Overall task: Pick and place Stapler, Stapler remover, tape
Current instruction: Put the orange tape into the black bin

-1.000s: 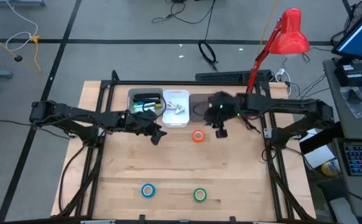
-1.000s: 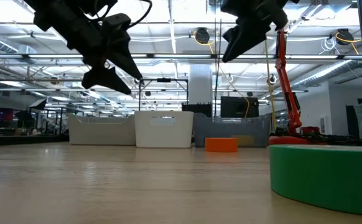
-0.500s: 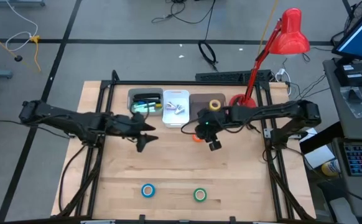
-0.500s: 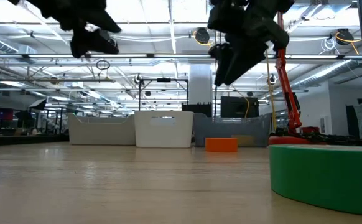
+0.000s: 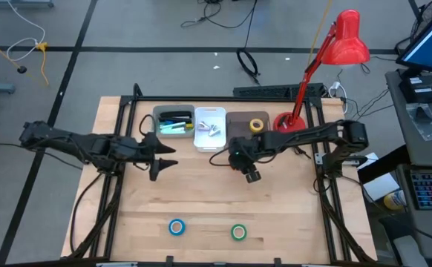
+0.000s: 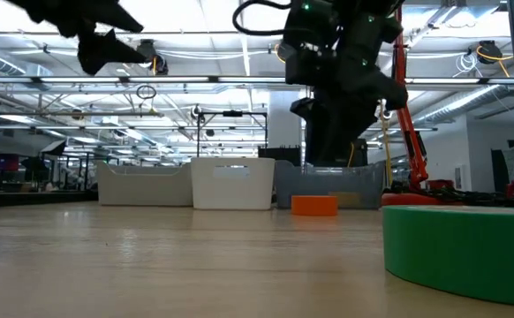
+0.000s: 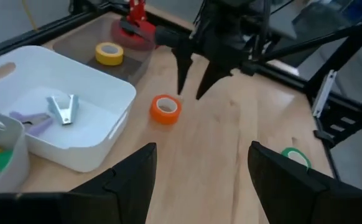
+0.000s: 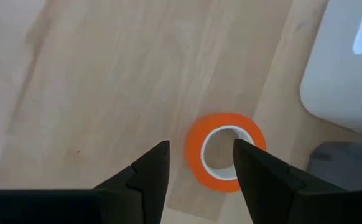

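One small orange tape roll (image 8: 226,151) with a pale centre lies flat on the wooden table (image 5: 201,200), hole upward and so without a long axis, just in front of the dark grey-brown bin (image 7: 56,124). The right gripper (image 8: 199,177) hangs right above it, empty fingers spread, the ring just ahead of the tips. The left gripper (image 7: 199,171), wide open and empty, is farther off.

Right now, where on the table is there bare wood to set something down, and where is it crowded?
Bare wood runs across the middle, between the left gripper and the blue tape and green tape at the near edge. The far edge is crowded: three bins side by side, the orange tape before them, and the right gripper hovering over it, open.
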Motion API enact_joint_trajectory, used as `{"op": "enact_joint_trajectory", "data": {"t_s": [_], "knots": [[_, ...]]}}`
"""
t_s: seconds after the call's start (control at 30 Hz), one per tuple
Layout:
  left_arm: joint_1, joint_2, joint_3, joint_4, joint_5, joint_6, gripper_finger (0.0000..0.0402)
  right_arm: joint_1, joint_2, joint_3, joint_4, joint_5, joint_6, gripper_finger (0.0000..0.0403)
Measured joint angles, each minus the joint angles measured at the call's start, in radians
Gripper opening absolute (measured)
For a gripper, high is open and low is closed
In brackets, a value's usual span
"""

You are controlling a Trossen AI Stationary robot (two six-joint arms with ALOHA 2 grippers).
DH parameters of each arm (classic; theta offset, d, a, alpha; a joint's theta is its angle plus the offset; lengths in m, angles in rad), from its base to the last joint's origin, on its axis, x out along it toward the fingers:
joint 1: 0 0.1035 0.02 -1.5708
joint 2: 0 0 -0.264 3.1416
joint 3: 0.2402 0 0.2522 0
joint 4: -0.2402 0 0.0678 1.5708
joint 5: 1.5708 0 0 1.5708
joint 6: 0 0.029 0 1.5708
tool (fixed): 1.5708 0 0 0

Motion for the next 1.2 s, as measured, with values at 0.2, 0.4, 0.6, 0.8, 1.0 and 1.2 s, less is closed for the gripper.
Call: {"op": "enact_joint_trajectory", "data": {"t_s": [0.2, 0.4, 0.6, 0.8, 1.0, 1.2], "knots": [[-0.023, -0.153, -0.183, 0.140, 0.004, 0.003, 0.0250, 0.000, 0.010, 0.000, -0.012, 0.025, 0.009, 0.0172], [-0.027, -0.317, -0.296, 0.137, 0.003, 0.012, 0.0250, 0.000, 0.021, 0.000, -0.011, 0.023, 0.009, 0.0172], [-0.027, -0.450, -0.328, 0.037, 0.003, 0.035, 0.0250, 0.000, 0.079, 0.000, 0.004, 0.022, 0.024, 0.0172], [-0.027, -0.563, -0.329, -0.092, -0.009, 0.039, 0.0250, -0.001, 0.123, 0.000, 0.019, 0.024, 0.022, 0.0171], [-0.027, -0.653, -0.329, -0.162, -0.044, 0.051, 0.0250, -0.006, 0.132, 0.000, 0.034, 0.027, 0.013, 0.0171], [-0.027, -0.695, -0.329, -0.210, -0.076, 0.056, 0.0250, -0.027, 0.153, 0.002, 0.046, 0.026, 0.035, 0.0161]]}}
